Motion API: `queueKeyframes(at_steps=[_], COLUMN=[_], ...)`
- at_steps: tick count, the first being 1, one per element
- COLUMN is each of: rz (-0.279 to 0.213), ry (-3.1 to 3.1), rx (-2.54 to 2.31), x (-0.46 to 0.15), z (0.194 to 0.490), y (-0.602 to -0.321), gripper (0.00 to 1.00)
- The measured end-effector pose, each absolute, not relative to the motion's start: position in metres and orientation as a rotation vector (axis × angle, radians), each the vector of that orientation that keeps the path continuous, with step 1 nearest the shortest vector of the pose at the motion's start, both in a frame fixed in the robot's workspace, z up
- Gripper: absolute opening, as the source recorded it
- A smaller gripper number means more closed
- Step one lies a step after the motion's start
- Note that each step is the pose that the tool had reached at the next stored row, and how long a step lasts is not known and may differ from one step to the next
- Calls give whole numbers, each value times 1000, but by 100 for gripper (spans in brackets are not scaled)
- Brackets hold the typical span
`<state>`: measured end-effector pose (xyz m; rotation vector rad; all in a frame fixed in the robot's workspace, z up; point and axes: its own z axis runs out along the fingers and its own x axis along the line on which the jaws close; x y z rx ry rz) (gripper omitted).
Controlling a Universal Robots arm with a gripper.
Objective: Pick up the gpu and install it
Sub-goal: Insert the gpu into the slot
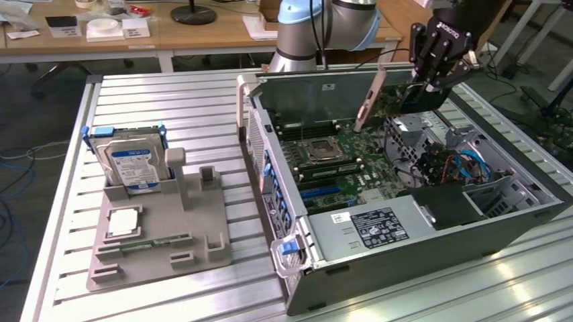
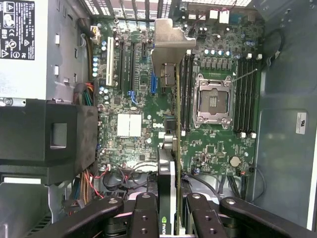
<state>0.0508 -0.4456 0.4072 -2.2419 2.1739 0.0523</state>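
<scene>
Above the open case (image 1: 421,251), the gripper (image 1: 426,90) has its jaws clamped on the gpu (image 2: 167,168). Its bracket (image 2: 171,44) end hangs over the motherboard (image 2: 213,144).

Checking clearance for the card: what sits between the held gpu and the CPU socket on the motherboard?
In the wrist view, black memory slots run between the gpu and the CPU socket.

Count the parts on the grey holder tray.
3: blue-framed silver hard drive standing at the far end; square silver processor mid-tray; narrow green memory stick nearer the front. Some may be hidden.
</scene>
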Motion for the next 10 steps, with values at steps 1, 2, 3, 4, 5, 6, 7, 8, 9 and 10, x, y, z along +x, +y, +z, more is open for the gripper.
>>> queueKeyframes(at_steps=[1, 2, 3, 4, 5, 6, 7, 8, 9, 10], rz=[52, 52, 52, 52, 51, 50, 49, 49, 48, 48], ry=[2179, 2184, 2186, 2188, 2189, 2190, 2190, 2190, 2190, 2191], rx=[-2237, -2232, -2230, -2228, -2226, -2225, -2224, -2223, -2222, -2221], x=[50, 50, 49, 48, 46, 45, 44, 43, 42, 41], z=[407, 406, 405, 404, 403, 402, 401, 399, 398, 397], y=[-446, -446, -446, -446, -446, -445, -445, -445, -445, -445], gripper=[27, 27, 27, 27, 27, 27, 27, 27, 27, 27])
